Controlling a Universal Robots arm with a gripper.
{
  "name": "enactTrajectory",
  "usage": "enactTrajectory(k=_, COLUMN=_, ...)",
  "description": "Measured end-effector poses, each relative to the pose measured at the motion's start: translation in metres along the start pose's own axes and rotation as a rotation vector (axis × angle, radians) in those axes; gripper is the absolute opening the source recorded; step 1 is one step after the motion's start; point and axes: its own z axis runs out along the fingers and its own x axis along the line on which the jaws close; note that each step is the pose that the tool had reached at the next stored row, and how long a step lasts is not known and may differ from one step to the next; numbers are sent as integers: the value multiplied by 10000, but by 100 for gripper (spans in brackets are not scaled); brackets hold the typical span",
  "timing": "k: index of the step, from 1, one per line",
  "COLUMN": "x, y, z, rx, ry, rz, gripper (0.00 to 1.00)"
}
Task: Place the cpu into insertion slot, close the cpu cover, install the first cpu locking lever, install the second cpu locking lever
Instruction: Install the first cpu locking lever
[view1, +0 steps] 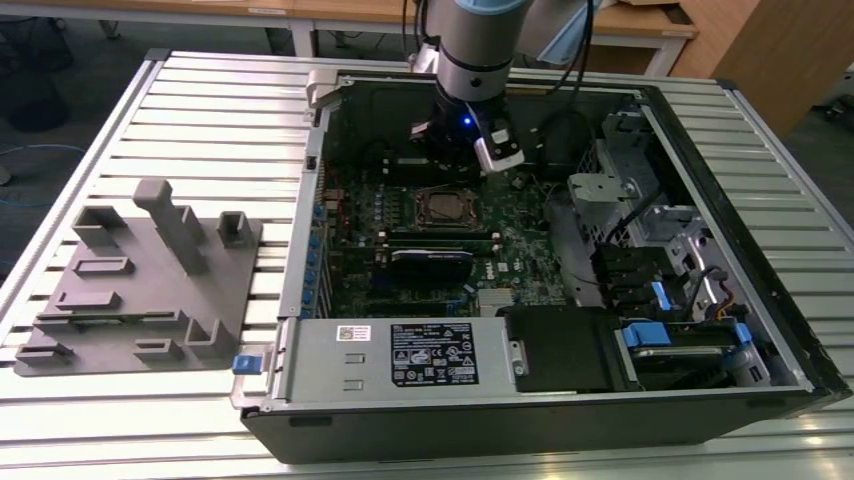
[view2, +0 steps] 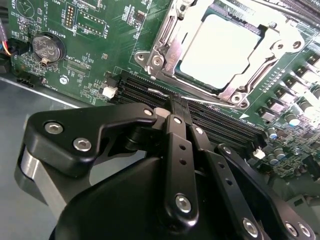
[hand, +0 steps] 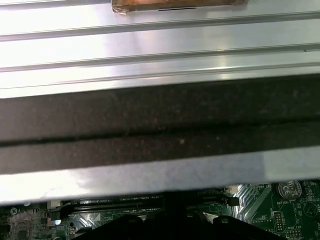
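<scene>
surface: slatted metal table (view1: 200, 110), carried open computer case (view1: 320, 300).
cpu (view2: 220, 47): sat in insertion slot (view2: 200, 83), framed by lowered cpu cover (view2: 161, 47).
gripper (view2: 175, 107): hovered over memory slots (view2: 145, 90), fingers (view2: 176, 135) pressed together, empty.

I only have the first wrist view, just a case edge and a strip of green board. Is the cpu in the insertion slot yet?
Observer: Yes. In the second wrist view the cpu lies flat in the insertion slot.
Operator: And the cpu cover?
Observer: The cpu cover is down, its silver frame lying around the cpu's pale top.
Operator: Where are the jaws?
Observer: The gripper has its jaws shut, with the tip over the black memory slots beside the insertion slot.
</scene>
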Motion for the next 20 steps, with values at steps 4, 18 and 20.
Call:
enactTrajectory(k=4, x=-6, y=-2, z=14, rx=2, ry=-18, rz=102, gripper=11)
enactTrajectory(k=18, x=-5, y=6, z=30, rx=113, ry=-65, rz=300, gripper=11)
enactTrajectory(k=20, x=-5, y=5, z=35, rx=115, ry=-85, rz=409, gripper=11)
